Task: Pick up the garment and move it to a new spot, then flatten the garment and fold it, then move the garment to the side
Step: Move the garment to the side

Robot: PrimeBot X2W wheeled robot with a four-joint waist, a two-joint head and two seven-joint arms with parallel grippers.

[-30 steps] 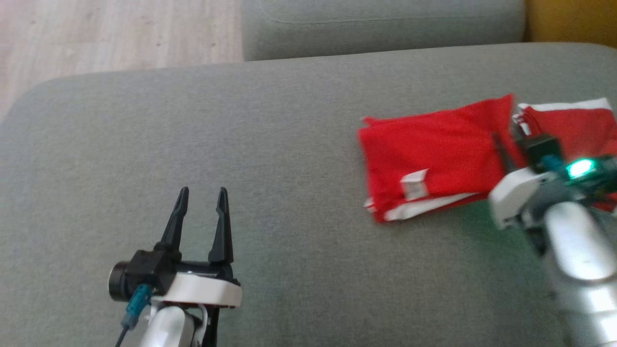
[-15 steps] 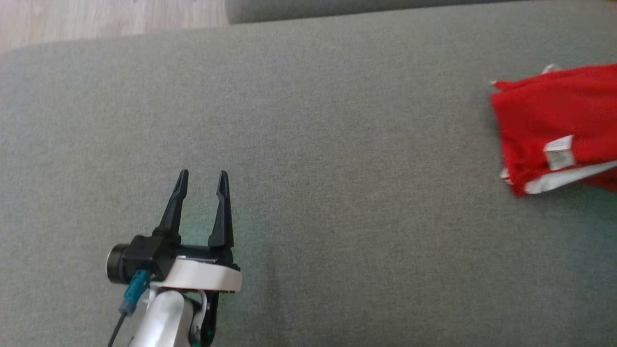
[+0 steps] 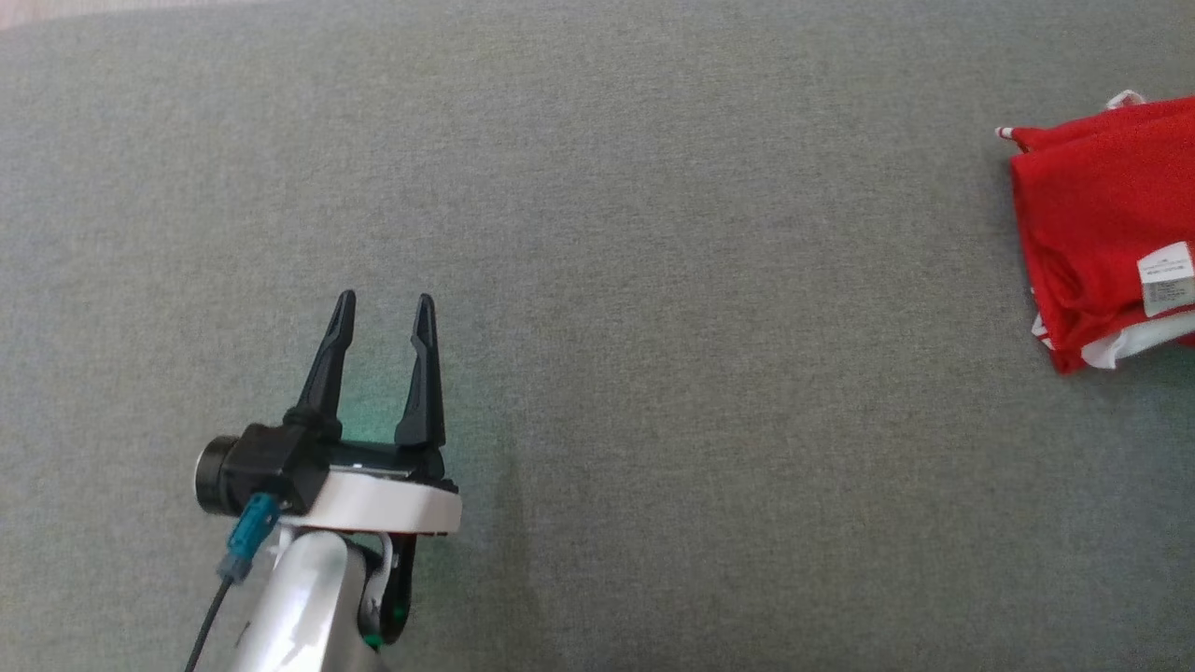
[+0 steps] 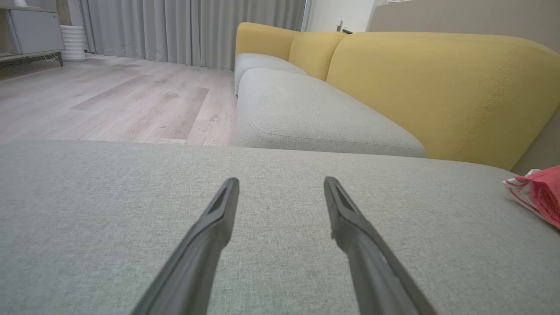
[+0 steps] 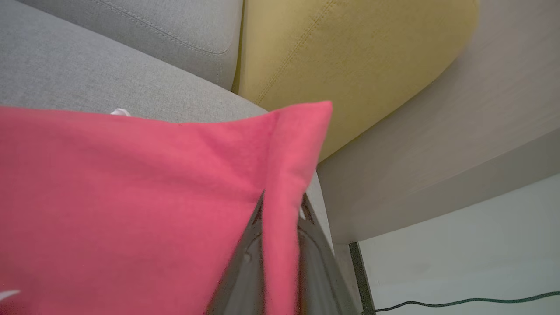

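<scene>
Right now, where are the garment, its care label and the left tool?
garment (image 3: pixel 1088 215), head view, red top layer of the fold.
care label (image 3: pixel 1167 278), head view, middle of the white tag.
left tool (image 3: pixel 386 300), head view, midway between its open fingertips.

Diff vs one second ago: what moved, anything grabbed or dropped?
The garment went to the robot's right across the grey cushion, still pinched in the shut right gripper. The head camera also tipped down, so part of the shift in that view is its own. Nothing was let go. The left gripper stays open and empty over the cushion.
</scene>
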